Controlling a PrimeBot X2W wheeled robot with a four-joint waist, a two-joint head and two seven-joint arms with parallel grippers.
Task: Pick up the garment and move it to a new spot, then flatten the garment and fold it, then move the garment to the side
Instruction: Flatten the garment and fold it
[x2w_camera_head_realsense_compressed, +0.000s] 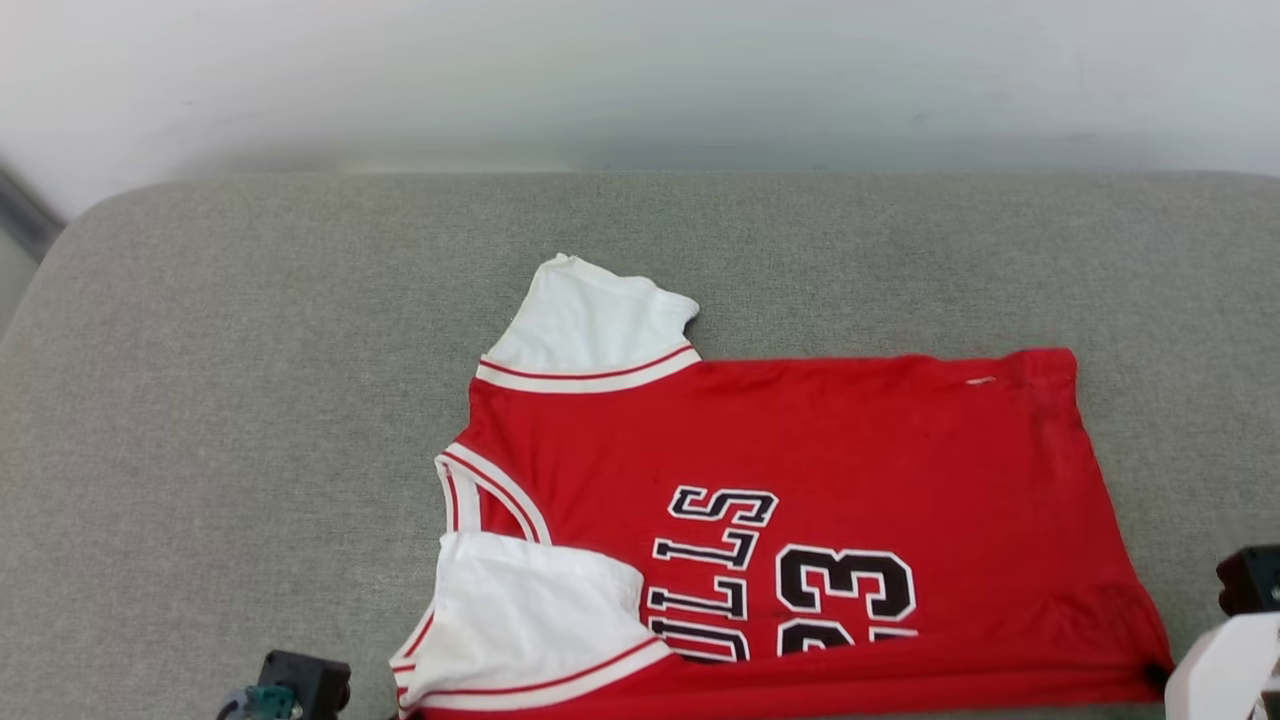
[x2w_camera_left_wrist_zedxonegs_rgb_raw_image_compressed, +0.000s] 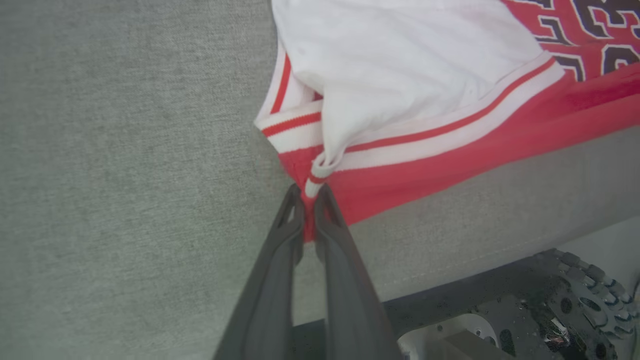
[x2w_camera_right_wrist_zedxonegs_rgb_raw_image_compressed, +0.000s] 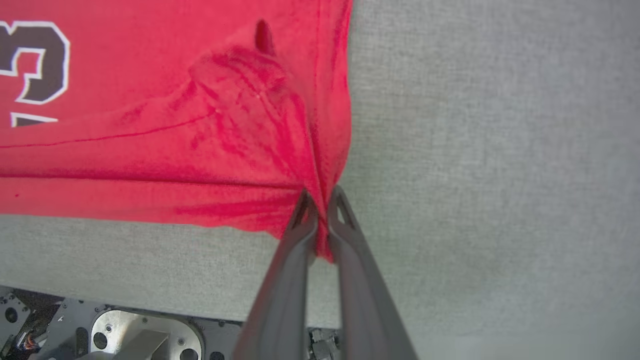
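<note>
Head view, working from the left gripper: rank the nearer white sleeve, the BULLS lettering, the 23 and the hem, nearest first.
1. White sleeve, lower left of the garment, next to the left gripper.
2. BULLS lettering, just right of that sleeve.
3. 23, further right.
4. Hem, the far right edge.

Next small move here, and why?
Probably open both grippers and let go of the corners. The left gripper and right gripper are each shut on a near corner of the garment, which lies mostly flat, ready to fold.
</note>
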